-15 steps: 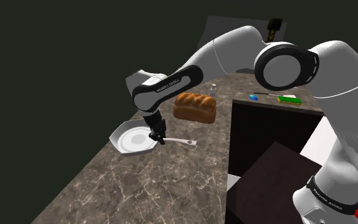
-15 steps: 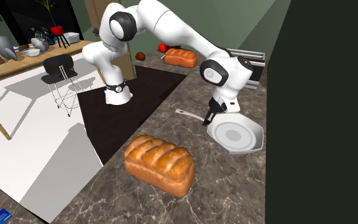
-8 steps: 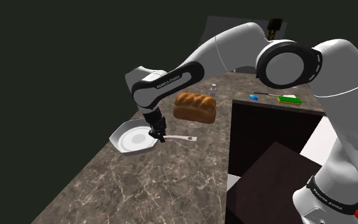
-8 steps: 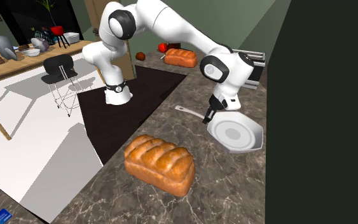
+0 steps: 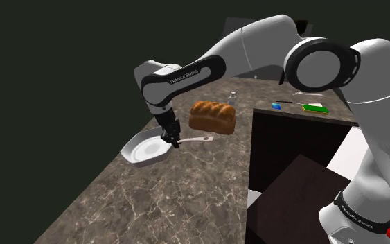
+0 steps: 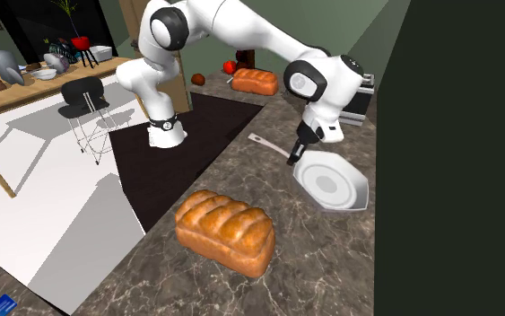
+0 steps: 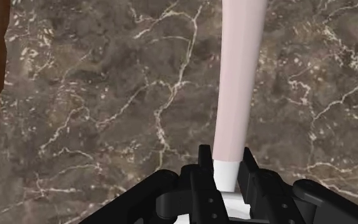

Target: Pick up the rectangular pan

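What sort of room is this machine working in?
Most likely a home kitchen: there is a dark marbled countertop, a loaf of bread lying on it, and a white pan with a long handle.

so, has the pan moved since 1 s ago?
Yes. Held by the gripper, the pan has risen and tilted; in the shoulder view its handle tip sits closer to the bread loaf.

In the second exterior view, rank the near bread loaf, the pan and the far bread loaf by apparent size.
1. near bread loaf, though it lies closest to the camera.
2. pan, held by the gripper.
3. far bread loaf; distance shrinks it, so the loaves may match.
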Action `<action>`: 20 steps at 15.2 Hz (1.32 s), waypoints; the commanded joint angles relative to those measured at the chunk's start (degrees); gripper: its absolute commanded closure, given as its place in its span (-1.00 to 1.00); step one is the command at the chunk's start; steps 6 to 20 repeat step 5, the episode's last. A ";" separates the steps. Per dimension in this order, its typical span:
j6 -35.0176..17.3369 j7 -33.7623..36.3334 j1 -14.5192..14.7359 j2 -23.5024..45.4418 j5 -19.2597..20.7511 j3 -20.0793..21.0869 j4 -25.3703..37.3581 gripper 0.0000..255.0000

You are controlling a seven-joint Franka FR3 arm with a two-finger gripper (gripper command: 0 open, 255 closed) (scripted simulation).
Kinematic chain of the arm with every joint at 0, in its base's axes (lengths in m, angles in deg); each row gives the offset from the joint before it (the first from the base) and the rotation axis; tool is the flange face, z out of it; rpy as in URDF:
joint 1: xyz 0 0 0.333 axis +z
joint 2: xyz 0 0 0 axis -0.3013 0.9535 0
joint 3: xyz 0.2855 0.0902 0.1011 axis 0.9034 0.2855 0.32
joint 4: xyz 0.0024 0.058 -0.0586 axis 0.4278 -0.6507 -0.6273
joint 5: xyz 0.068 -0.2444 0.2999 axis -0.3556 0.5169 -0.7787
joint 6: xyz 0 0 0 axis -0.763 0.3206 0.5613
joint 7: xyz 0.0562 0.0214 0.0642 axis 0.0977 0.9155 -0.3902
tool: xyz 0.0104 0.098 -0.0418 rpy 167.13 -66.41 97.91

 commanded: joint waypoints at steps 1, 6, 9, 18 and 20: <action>1.29 -0.10 0.01 -0.42 -0.08 0.05 0.95 1.00; 2.59 -0.18 0.02 -0.98 -0.17 0.10 1.70 1.00; 2.59 -0.18 0.02 -0.98 -0.17 0.10 1.70 1.00; 2.59 -0.18 0.02 -0.98 -0.17 0.10 1.70 1.00; 2.59 -0.18 0.02 -0.98 -0.17 0.10 1.70 1.00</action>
